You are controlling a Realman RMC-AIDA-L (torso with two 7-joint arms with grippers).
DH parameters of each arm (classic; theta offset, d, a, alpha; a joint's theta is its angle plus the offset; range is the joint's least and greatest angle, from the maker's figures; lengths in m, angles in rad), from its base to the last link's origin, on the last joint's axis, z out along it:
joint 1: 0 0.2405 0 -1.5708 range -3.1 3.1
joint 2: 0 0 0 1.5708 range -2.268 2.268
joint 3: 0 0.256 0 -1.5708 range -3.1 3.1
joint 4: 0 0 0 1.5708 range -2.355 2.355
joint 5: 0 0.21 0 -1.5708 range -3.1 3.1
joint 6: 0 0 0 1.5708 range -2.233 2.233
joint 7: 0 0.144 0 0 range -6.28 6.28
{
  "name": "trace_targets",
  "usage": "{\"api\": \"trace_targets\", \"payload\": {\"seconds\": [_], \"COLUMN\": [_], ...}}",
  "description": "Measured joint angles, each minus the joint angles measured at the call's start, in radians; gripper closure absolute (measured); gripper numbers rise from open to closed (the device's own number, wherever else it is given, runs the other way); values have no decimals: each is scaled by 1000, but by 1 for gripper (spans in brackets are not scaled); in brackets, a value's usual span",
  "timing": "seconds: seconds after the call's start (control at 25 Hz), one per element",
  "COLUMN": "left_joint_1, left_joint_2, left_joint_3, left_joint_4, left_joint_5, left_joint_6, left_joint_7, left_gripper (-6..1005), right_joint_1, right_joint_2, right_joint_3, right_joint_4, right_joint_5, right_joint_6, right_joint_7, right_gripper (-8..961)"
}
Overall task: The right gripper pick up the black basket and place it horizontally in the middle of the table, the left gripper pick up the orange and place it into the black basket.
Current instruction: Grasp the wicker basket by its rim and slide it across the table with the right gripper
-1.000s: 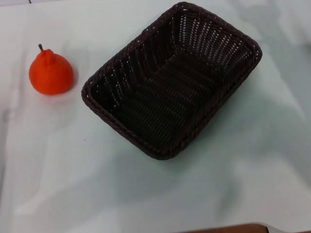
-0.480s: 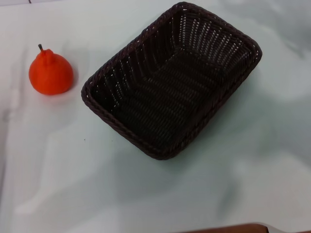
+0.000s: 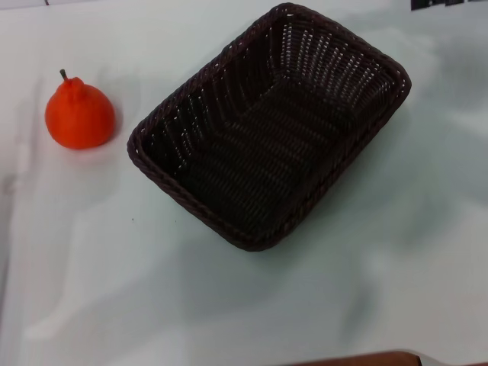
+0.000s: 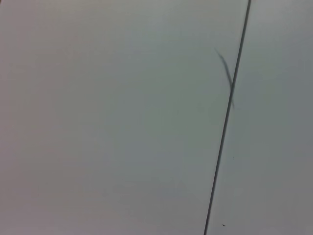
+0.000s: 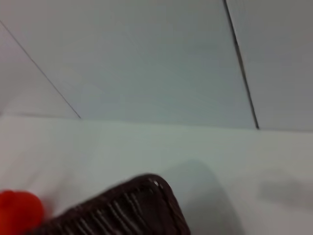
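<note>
Fingers barely show at the top right edge, so can't tell their state. Black basket (image 3: 271,126) sits diagonal mid-frame on the desk (image 3: 114,267), orange (image 3: 79,114) at upper left. I'd grab the braided rim on a long side, then rotate it level.

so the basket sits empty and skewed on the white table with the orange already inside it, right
Not quite. The head view shows the orange outside the black basket, standing on the table to the basket's left, apart from its rim. The rest holds: the basket is empty and skewed on the white table.
</note>
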Motion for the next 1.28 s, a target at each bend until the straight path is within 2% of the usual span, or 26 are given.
{"api": "trace_targets", "payload": {"seconds": [0.2,0.4,0.52,0.76,0.96,1.12,1.28], "left_joint_1": [5,11,17,22,22,20,21], "left_joint_2": [-1,-3,-3,-3,-3,-3,-3], "left_joint_3": [3,13,18,25,41,46,48], "left_joint_4": [1,11,14,15,15,15,15], "left_joint_5": [5,8,8,8,9,9,9], "left_joint_6": [-4,-7,-11,-18,-19,-21,-21], "left_joint_7": [-14,-22,-30,-31,-31,-31,-31], "left_gripper": [82,82,82,80,81,81,81], "right_joint_1": [71,92,95,96,110,101,99], "right_joint_2": [-2,0,12,53,59,76,79], "right_joint_3": [-59,-151,-175,-201,-242,-249,-252], "right_joint_4": [113,195,204,232,308,295,288], "right_joint_5": [-100,-116,-115,-113,-113,-107,-105], "right_joint_6": [-33,-122,-154,-259,-323,-342,-345], "right_joint_7": [16,43,50,42,41,35,24], "right_gripper": [118,153,184,183,189,220,250]}}
